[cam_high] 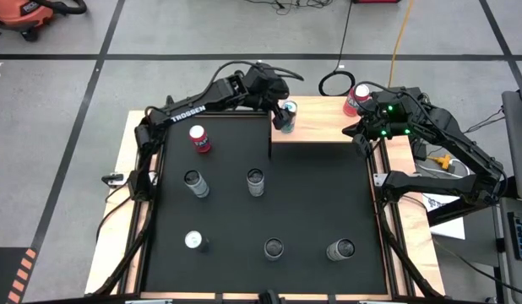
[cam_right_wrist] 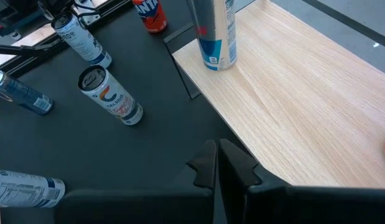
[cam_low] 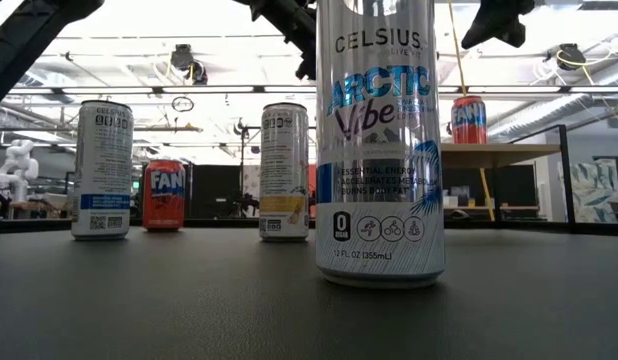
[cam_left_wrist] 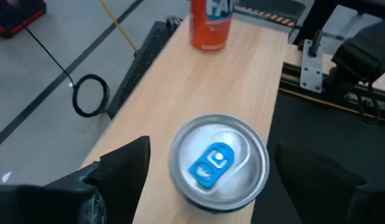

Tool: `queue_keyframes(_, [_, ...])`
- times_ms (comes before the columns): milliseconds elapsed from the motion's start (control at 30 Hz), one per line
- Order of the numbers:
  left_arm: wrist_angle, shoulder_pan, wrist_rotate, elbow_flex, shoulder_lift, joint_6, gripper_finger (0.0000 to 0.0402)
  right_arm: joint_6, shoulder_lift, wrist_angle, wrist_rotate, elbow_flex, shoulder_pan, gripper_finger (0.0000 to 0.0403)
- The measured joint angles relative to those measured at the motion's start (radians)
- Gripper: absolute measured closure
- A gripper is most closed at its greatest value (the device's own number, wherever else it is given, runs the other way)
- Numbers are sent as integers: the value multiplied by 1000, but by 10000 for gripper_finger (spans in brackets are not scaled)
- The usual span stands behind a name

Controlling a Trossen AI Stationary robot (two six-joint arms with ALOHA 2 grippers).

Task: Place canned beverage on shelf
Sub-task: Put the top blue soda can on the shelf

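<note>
The shelf [cam_high: 324, 127] is a light wood platform at the mat's far right. A silver canned beverage with a blue tab [cam_left_wrist: 218, 162] stands upright by its base on the shelf's left end [cam_right_wrist: 214, 37]. My left gripper [cam_left_wrist: 211, 149] is open around it, one finger on each side of the can's top, with a gap on both sides. At the shelf's far right end stands an orange-red can [cam_high: 358, 100]. My right gripper [cam_right_wrist: 217, 165] is shut and hangs over the shelf's right near part, holding nothing.
Several cans stand on the black mat [cam_high: 320, 194]: a red one [cam_high: 199, 139] at the far left and silver ones in two rows [cam_high: 256, 181] [cam_high: 274, 248]. A tall Celsius can [cam_low: 379, 140] fills the low view. A black ring [cam_high: 335, 83] lies on the floor beyond the shelf.
</note>
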Motion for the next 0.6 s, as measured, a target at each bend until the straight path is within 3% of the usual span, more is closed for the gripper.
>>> queue_keyframes(600, [-251,15,-50,0,-75,54,61,0,0,-1,0,0,0,403])
